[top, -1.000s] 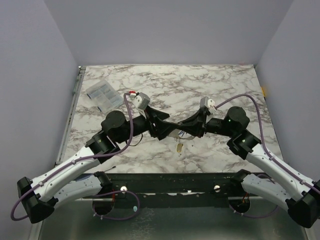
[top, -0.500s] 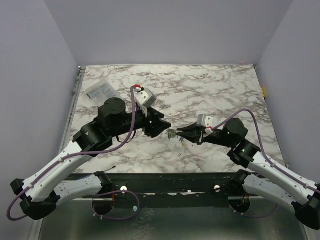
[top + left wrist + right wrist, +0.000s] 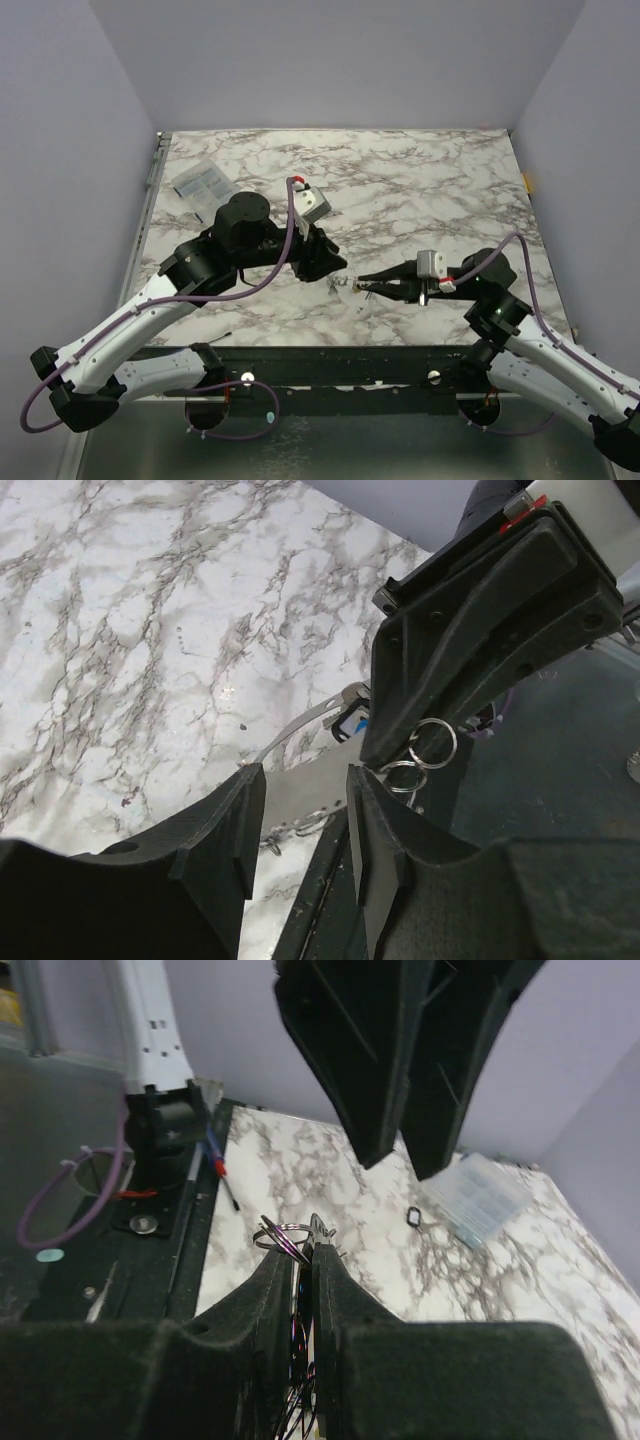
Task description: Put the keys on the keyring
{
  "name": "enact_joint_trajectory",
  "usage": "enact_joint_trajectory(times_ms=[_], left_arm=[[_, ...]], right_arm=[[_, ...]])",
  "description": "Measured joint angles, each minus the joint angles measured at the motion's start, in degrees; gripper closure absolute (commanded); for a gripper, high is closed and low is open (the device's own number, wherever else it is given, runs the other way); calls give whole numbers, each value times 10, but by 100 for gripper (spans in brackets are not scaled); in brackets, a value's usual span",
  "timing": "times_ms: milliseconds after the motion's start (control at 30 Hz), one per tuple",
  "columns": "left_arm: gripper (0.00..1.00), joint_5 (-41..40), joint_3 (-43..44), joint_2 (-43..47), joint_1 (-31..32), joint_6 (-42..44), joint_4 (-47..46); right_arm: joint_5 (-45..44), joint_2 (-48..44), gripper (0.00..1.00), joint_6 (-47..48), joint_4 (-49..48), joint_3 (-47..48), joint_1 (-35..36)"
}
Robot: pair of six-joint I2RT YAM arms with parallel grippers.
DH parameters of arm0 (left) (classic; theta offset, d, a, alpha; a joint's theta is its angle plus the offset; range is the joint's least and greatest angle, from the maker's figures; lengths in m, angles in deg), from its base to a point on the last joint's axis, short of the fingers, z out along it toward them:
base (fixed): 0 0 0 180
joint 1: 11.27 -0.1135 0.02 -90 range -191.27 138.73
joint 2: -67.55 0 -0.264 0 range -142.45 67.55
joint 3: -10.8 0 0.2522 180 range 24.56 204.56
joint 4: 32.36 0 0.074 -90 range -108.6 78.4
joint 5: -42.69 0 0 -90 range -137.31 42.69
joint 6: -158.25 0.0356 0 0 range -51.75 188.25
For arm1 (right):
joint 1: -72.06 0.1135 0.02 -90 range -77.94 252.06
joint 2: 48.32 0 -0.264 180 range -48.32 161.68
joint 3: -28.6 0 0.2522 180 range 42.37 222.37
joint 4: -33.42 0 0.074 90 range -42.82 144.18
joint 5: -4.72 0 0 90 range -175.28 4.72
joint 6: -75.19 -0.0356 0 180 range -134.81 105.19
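Right fingers clamp what looks like two keyrings; left fingers gape. One packet, marble bench, lilac walls.

On the bench, the packet lies in the far left corner, well apart from both claws. The left claw comes in from the left and the right claw from the right, tips facing, near but apart, over the bench's near half. The keyring sits in the right claw's tips, a key jutting toward the left claw. A small ring lies between claws and packet.
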Motion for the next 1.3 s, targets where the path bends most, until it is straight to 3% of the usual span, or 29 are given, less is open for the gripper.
enact_joint_trajectory(times_ms=[233, 467, 800, 1000, 1167, 1300], left_arm=[[57, 27, 5, 16, 1, 4, 0], [59, 46, 9, 26, 1, 2, -9], [58, 61, 0, 52, 1, -24, -51], [50, 66, -15, 58, 1, -36, -71], [34, 59, -41, 74, 1, -38, -81], [31, 38, -67, 85, 1, -44, -90]], right_arm=[[116, -7, 99, -31, 9, 20, 0], [146, 41, 99, -104, 44, 82, 0], [107, 129, 99, -180, 172, 197, 0], [71, 133, 99, -202, 219, 210, 0], [18, 127, 99, -217, 234, 219, 0], [-36, 114, 99, -229, 234, 219, 0]])
